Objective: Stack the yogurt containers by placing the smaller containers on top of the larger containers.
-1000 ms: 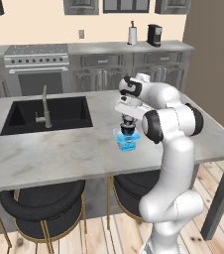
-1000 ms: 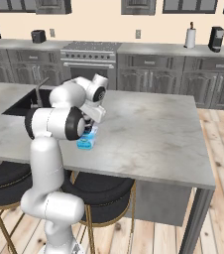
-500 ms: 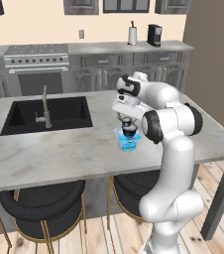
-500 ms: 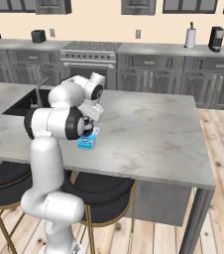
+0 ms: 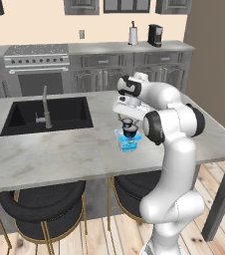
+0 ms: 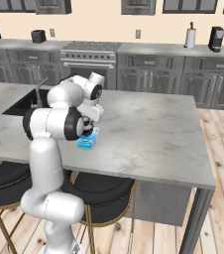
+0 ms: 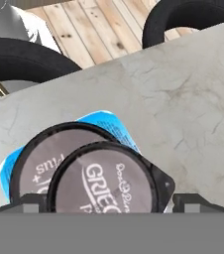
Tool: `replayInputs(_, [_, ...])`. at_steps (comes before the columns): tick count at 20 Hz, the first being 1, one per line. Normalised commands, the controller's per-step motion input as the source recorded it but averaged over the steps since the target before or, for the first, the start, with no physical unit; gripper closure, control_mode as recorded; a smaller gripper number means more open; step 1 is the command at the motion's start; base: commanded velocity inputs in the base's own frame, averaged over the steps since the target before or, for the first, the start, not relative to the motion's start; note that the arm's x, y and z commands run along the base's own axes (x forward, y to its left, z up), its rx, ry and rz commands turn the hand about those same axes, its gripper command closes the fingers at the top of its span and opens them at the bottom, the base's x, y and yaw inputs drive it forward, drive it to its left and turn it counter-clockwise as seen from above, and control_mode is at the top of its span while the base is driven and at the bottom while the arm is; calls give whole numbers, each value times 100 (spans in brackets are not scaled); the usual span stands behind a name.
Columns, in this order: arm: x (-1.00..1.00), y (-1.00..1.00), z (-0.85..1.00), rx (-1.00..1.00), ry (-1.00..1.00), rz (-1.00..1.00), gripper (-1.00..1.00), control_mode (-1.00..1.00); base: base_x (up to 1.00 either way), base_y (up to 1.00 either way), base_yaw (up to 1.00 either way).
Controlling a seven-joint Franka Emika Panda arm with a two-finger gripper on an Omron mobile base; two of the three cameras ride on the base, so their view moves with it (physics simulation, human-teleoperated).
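I have the pincer (image 5: 129, 121) hanging straight down over the stack on the marble bench (image 5: 59, 149), its fingertips (image 7: 32, 202) set wide apart on either side of the top cup's lid, so I read it as spread and pinching nothing. Directly below the pincer I see 3 things piled up. The smallest dark cup (image 7: 106, 183), with a grey lid marked in pale lettering, is uppermost and sits between the 2 tips. Under it is the bigger dark cup (image 7: 44, 154), its grey lid showing out to one side in the hand view. Both rest on the light-blue tub (image 5: 128, 143), which sits on the bench below the pincer; I see its blue corners beyond the cups. From the base views I cannot tell whether the tips touch the top cup. 2 black stools (image 5: 40, 206) stand below the bench edge.
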Motion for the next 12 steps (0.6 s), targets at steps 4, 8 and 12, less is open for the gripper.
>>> replayInputs(4, [-35, -5, 12, 0, -1, 6, -100, -100, 0, 0, 0])
replayInputs(8, [-45, -11, 24, 0, -3, 6, -100, -100, 0, 0, 0])
replayInputs(12, [-44, -15, 34, 0, -8, 7, -100, -100, 0, 0, 0])
